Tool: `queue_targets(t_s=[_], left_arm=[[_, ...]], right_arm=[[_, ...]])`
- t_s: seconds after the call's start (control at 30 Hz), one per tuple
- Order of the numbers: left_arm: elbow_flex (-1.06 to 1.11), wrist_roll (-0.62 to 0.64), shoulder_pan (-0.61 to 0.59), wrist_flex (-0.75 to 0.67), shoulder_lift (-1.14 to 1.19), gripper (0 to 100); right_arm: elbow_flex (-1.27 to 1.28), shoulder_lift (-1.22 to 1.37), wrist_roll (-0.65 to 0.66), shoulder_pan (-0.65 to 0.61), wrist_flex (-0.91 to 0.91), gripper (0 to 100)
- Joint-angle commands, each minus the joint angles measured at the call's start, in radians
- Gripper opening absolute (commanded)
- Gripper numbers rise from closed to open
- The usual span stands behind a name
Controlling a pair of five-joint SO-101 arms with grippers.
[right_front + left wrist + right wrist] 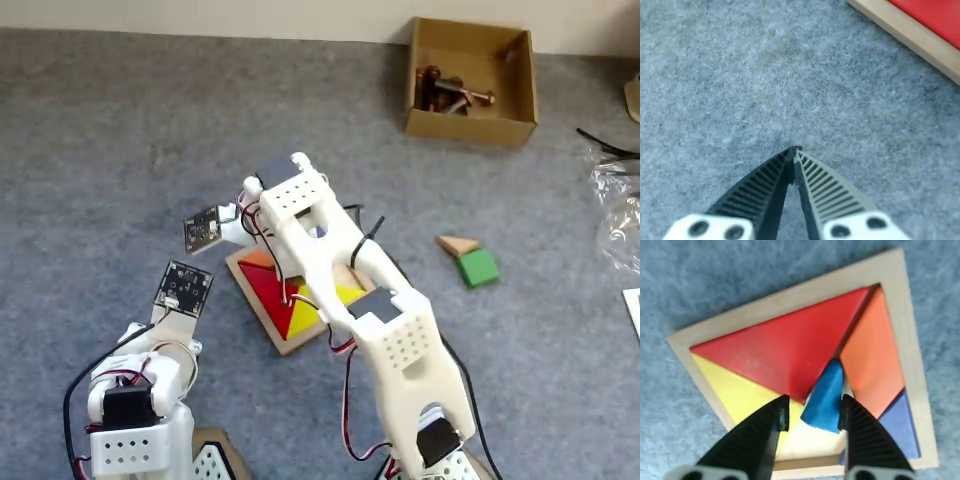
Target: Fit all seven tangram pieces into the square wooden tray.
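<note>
Has the right claw [814, 411] part-open over the square wooden tray [790, 295], straddling a small blue wooden piece [824, 395] tipped up in the pocket among the large red triangle [785, 350], orange parallelogram [872, 350], yellow triangle [740, 390] and indigo piece [900, 425], its long axis running between the fingers toward the red-orange seam, one finger apparently touching it, the other just clear. Holds the left claw [794, 150] pinched shut over bare grey tabletop [120, 130] just left of the tray. Likely calls for seating the blue piece flat, then reaching right, well apart, for the green square block [479, 268] and pale wooden triangle [457, 244], nearer the right arm.
</note>
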Motion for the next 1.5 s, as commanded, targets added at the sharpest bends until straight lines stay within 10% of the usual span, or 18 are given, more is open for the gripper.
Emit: queue_targets(t_s=[0.0, 1.47], left_arm=[[0.021, 0.011, -0.004, 0.008, -0.008, 1], [0.021, 0.011, -0.004, 0.008, -0.008, 1]], right_arm=[[-0.027, -0.022, 0.005, 0.018, -0.004, 16.6], [-0.113, -0.018, -0.362, 0.053, 0.182, 0.5]])
